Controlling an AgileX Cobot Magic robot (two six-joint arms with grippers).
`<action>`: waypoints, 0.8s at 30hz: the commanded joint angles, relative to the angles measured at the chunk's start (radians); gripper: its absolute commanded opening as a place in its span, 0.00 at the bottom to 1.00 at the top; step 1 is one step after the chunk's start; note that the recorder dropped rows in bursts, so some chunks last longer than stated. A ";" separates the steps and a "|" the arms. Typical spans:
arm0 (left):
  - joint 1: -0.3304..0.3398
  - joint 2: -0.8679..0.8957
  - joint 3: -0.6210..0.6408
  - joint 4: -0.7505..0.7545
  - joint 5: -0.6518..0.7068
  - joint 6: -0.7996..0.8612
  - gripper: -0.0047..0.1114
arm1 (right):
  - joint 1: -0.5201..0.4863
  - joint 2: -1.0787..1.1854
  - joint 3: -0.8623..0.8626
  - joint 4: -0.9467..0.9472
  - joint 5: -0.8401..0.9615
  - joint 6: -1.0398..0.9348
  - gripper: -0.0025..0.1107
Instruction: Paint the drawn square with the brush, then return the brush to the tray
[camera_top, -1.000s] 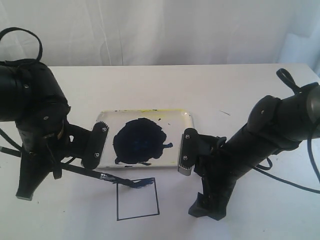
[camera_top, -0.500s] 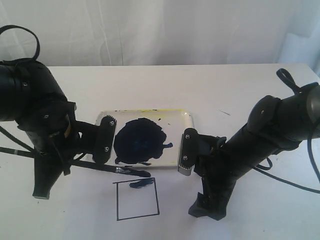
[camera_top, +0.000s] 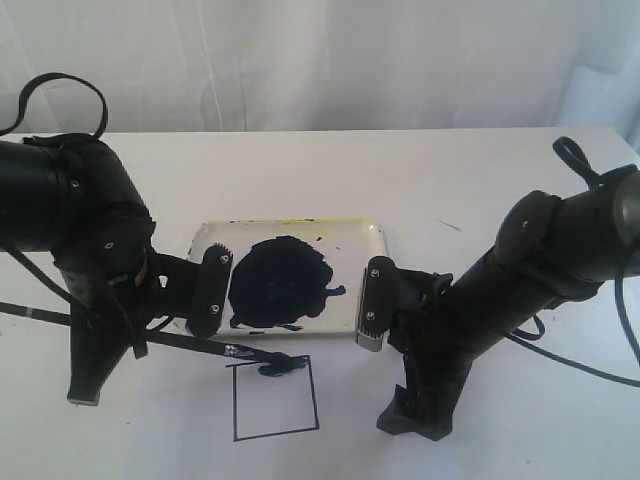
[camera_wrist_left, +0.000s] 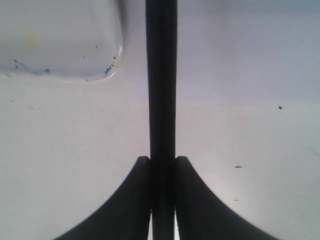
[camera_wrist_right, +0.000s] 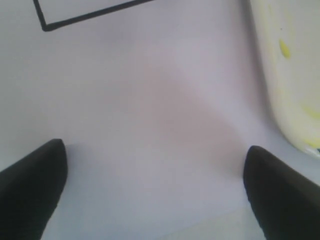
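Dropped back onto the drawn square, seemingly, the brush: light, stiff, handle pinched by left tool; right tool gapes empty.

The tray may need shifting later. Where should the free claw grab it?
Probably pinch the tray by its right-hand short rim, coming from the right with the open right claw: that edge is bare and nearest it, while the paint blob fills the middle.
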 joint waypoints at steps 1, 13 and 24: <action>-0.004 -0.006 0.002 0.005 0.046 -0.010 0.04 | 0.000 0.034 0.022 -0.040 0.054 0.021 0.81; -0.004 -0.008 0.002 0.048 0.128 -0.003 0.04 | 0.000 0.034 0.022 -0.040 0.054 0.022 0.81; -0.004 -0.008 0.002 0.099 0.176 -0.003 0.04 | 0.000 0.034 0.022 -0.040 0.054 0.024 0.81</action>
